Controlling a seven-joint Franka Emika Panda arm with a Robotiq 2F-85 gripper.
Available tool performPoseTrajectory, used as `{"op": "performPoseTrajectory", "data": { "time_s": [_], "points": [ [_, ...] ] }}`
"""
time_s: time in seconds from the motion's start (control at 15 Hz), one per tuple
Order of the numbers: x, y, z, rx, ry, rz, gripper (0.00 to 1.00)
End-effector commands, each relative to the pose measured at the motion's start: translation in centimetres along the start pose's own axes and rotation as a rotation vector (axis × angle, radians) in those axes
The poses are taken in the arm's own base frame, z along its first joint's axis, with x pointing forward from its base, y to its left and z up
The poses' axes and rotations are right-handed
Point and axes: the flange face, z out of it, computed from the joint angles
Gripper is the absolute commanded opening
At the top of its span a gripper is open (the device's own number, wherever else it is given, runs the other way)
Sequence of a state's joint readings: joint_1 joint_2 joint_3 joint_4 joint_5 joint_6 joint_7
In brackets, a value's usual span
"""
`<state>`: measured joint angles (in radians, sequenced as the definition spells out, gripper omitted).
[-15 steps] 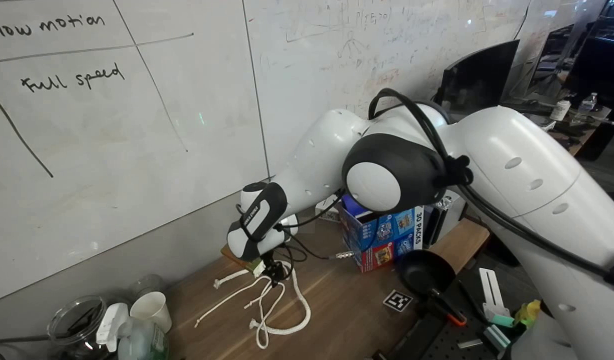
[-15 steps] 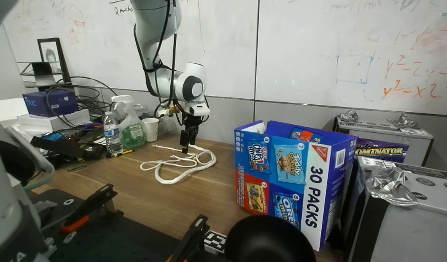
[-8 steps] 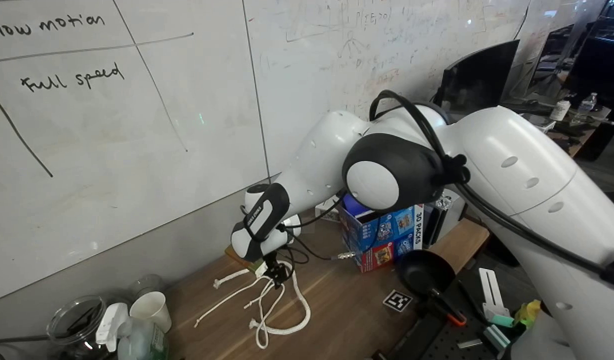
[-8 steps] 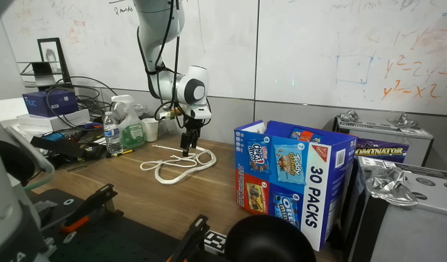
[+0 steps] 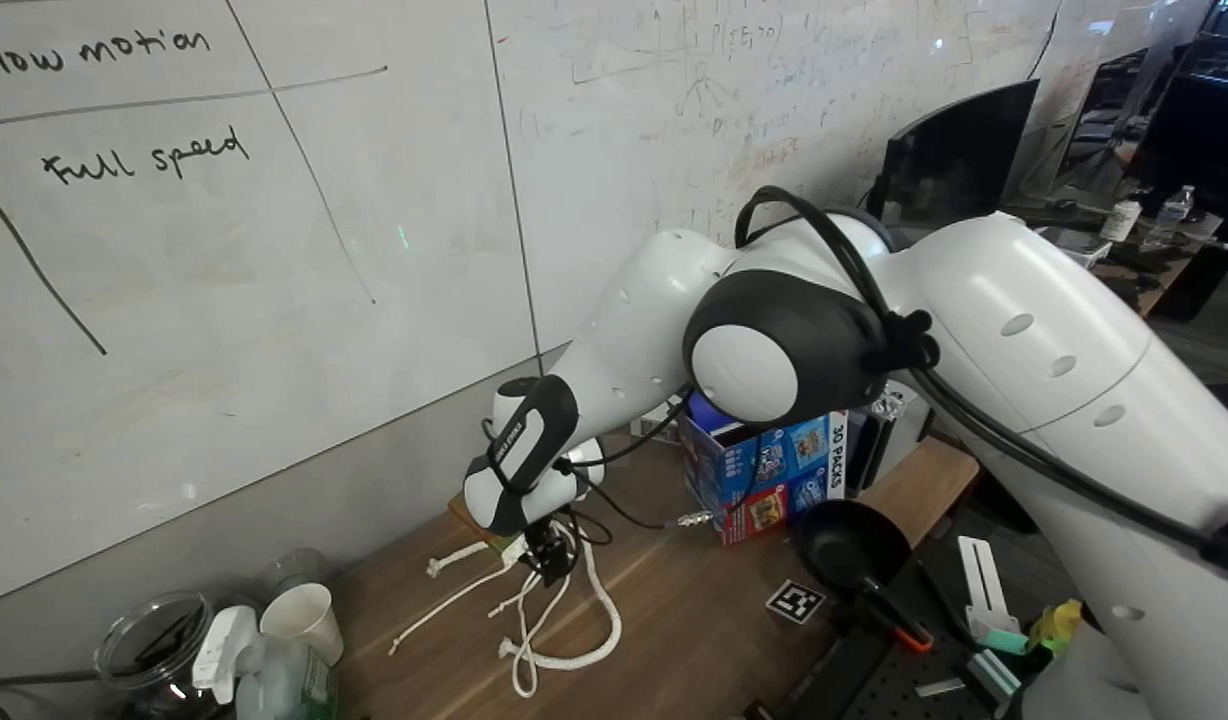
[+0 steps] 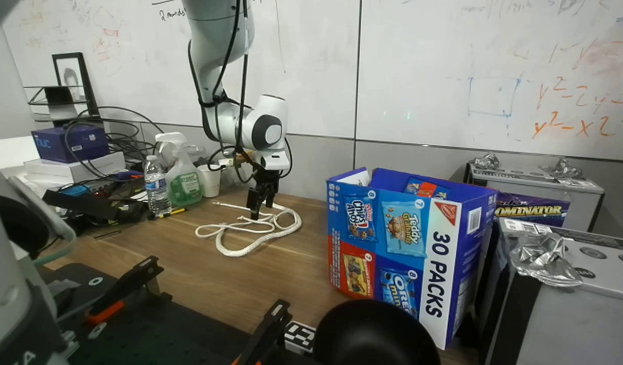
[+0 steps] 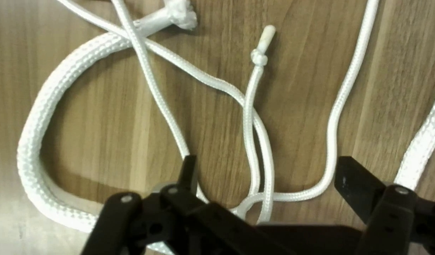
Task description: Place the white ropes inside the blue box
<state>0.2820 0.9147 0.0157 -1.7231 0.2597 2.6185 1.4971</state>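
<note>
Gripper (image 7: 266, 161) hangs, jaws apart, over white ropes (image 7: 250, 141)

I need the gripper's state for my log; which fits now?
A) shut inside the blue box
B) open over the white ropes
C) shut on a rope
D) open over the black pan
B: in the wrist view the gripper has its fingers apart, with the white ropes showing in the gap.

Lab, by its looks: robot arm (image 5: 649, 310), whiteboard (image 6: 418, 61) with handwritten equations (image 6: 570, 124), monitor (image 5: 959, 155), tangled cables (image 6: 131, 133)
</note>
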Motion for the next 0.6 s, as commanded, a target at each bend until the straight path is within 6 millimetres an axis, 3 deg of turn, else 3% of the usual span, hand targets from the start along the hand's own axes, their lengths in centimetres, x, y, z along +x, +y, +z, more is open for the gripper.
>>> {"op": "performPoseTrajectory", "data": {
  "time_s": [0.0,0.53],
  "points": [
    [0.5,0.3,0.6,0.057,0.027,0.082,1.0],
    [1.9,1.1,0.3,0.083,0.116,0.189,1.0]
  ]
}}
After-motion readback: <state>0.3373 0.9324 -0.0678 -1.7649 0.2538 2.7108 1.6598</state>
